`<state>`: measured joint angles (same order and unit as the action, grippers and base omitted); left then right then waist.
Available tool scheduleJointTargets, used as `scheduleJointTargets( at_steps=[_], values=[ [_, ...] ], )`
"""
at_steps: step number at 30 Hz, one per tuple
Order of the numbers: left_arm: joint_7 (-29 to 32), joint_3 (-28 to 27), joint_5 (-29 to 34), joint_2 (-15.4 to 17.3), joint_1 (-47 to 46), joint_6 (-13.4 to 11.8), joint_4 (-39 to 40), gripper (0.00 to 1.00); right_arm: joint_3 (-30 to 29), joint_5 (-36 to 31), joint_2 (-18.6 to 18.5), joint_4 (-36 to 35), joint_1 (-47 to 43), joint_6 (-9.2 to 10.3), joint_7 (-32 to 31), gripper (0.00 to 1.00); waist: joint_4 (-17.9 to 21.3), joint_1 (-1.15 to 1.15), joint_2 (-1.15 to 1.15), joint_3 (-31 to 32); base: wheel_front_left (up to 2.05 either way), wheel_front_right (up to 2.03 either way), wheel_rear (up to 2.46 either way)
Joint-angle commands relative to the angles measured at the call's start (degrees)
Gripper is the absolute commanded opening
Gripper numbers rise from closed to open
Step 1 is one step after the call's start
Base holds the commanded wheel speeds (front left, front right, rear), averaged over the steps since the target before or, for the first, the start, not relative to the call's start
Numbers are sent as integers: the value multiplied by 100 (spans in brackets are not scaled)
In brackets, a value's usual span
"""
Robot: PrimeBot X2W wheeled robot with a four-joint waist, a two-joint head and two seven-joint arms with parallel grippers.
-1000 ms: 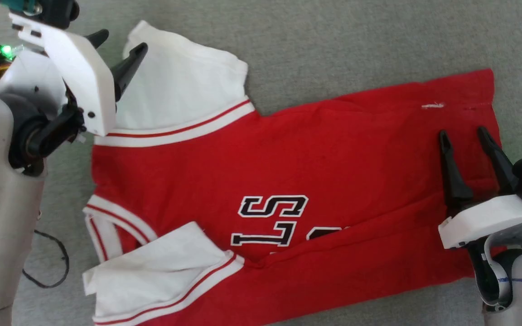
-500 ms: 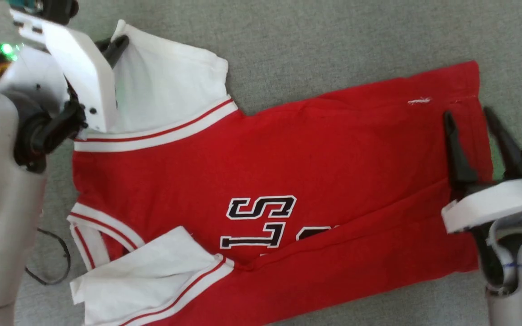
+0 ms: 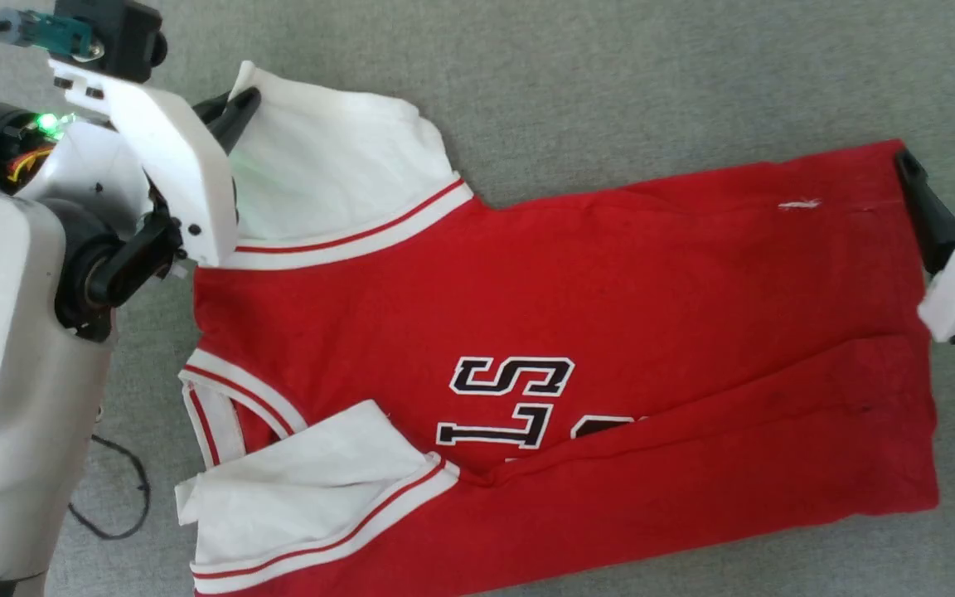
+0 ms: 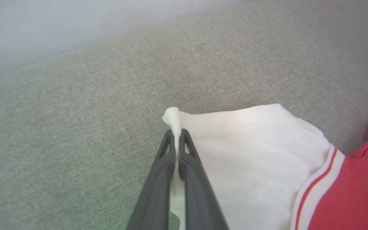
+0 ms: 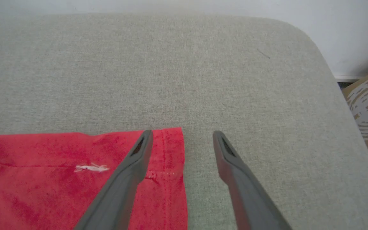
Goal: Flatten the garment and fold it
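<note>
The red garment (image 3: 610, 290) lies sideways on the grey padded surface (image 3: 652, 75), collar toward nine o'clock, hem toward three. At ten o'clock the left gripper (image 4: 177, 135) pinches the corner of the white sleeve (image 3: 336, 166) between its fingers. At two o'clock the right gripper (image 5: 183, 133) stands spread at the hem's corner, one finger over red cloth, the other over bare surface.

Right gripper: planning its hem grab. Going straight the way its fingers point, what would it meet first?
Probably the grey cushion past the hem corner of the garment; the open right gripper straddles that corner, so one finger may touch cloth first. Height unclear.
</note>
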<state>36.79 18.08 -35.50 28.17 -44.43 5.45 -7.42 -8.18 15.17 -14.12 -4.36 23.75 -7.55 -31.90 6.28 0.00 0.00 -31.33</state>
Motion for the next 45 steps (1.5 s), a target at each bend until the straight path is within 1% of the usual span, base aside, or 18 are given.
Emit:
scheduleJointTargets(
  at_steps=[1,4,9,10,11,12,13,17,20,21,22,28,31,35,36,38,42,45],
  values=[
    [-29,16,-23,-29,12,15,29,0,-61,72,-22,103,114,6,-211,100,-77,0,0,-143,0,0,0],
    [-24,46,-33,-56,-52,20,36,0,-87,208,-45,269,213,6,-727,100,-142,0,0,-260,0,0,0],
    [-36,80,-43,-74,-138,29,13,0,-9,236,-68,318,316,6,-940,100,-235,0,0,-369,0,0,0],
    [-43,82,-48,-75,-151,31,7,0,19,239,-73,336,327,6,-964,87,-252,0,0,-383,0,0,0],
    [-55,79,-51,-73,-163,32,2,0,29,234,-73,355,338,6,-985,49,-267,0,0,-395,0,0,0],
    [-73,73,-53,-72,-173,32,-4,0,39,233,-72,381,348,6,-1022,26,-278,0,0,-403,0,0,0],
    [-93,64,-56,-71,-182,31,-8,0,46,233,-79,400,358,6,-1056,0,-290,0,0,-410,0,0,0],
    [-326,-46,-24,-25,-227,10,3,0,-5,187,-42,364,473,6,-985,0,-307,0,0,-397,0,0,0],
    [-781,-208,74,-14,-288,-37,6,0,-33,87,-73,317,570,6,-769,0,-325,0,0,-294,0,0,0],
    [-781,-208,74,-14,-288,-37,6,0,-33,87,-73,317,570,6,-769,0,-325,0,0,-294,0,0,0],
    [-1127,-327,123,-45,-312,-88,-21,0,-40,26,-120,293,631,6,-583,0,-346,0,0,-196,0,0,0],
    [-1775,-446,128,-51,-9,-47,65,0,0,7,-247,291,587,6,-114,0,-456,0,0,219,0,0,0],
    [-2039,-469,73,-38,429,-18,319,0,-28,121,-265,261,355,6,64,0,-547,0,0,483,0,0,0],
    [-2360,-529,-95,-91,1305,-41,820,0,-136,281,-260,128,-199,6,337,0,-676,0,0,882,0,0,0],
    [-2360,-529,-95,-91,1305,-41,820,0,-136,281,-260,128,-199,6,337,0,-676,0,0,882,0,0,0],
    [-2446,-556,-206,-106,1843,-79,1115,0,-262,372,-193,48,-565,6,452,0,-737,0,0,1087,0,0,0],
    [-2520,-662,-444,-103,2974,-248,1718,0,-539,488,-33,-118,-1329,6,632,0,-823,0,0,1427,0,0,0],
    [-2543,-764,-530,-67,3736,-438,2075,0,-745,605,136,-172,-1835,6,738,0,-859,0,0,1618,0,0,0]
  ],
)
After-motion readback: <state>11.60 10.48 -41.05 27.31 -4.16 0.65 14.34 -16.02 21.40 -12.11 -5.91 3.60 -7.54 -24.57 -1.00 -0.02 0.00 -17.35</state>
